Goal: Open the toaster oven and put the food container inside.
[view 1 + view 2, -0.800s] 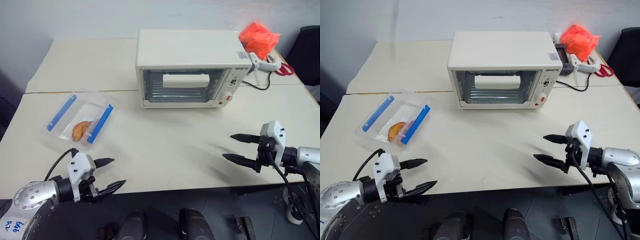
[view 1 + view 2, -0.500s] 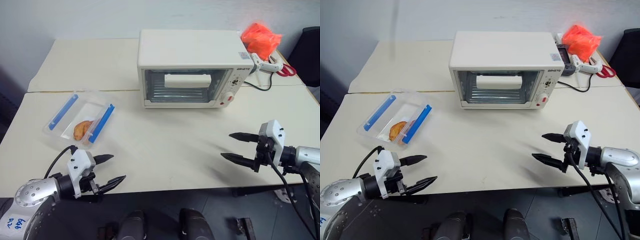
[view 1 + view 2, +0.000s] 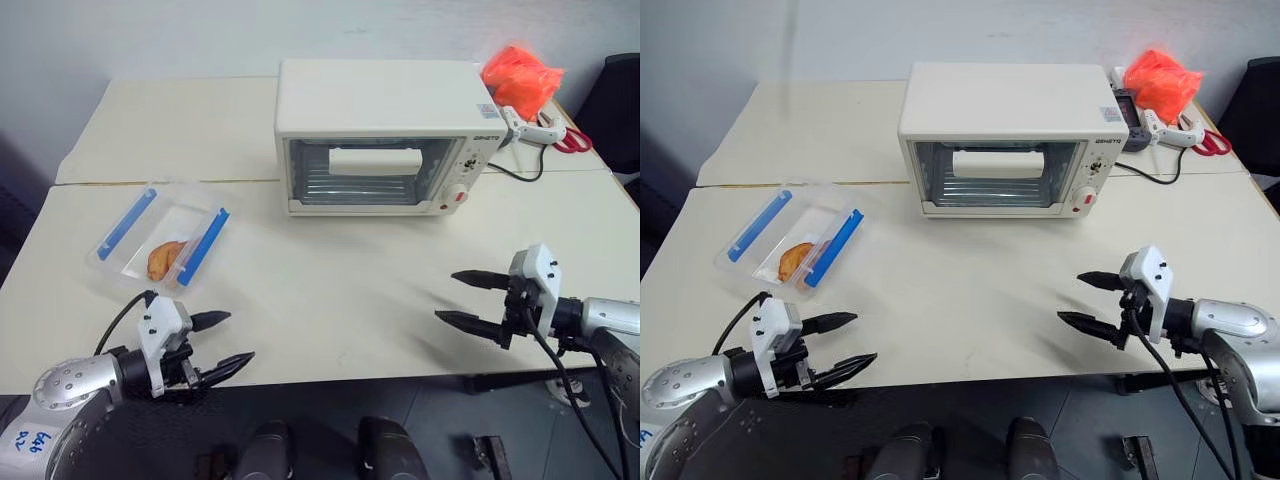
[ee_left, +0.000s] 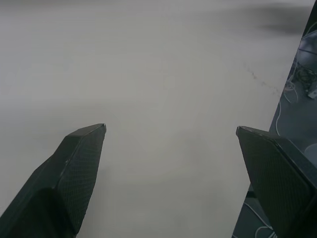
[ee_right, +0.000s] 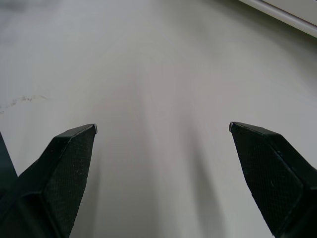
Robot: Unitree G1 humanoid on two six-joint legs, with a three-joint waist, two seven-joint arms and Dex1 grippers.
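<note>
Both end effectors released over the near table edge, oven door shut.

Left end effector (image 3: 232, 339) spread wide, empty, just in front of the container (image 3: 160, 247) lying on the table (image 3: 330, 290); oven (image 3: 385, 135) stands farther back at centre; right end effector (image 3: 450, 298) gapes empty, well apart from both.

cream toaster oven (image 3: 380, 105), blue-clipped clear food container (image 3: 160, 238), orange bag (image 3: 518, 80)

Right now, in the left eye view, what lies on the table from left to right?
Food container → toaster oven → orange bag → red-handled scissors.
</note>
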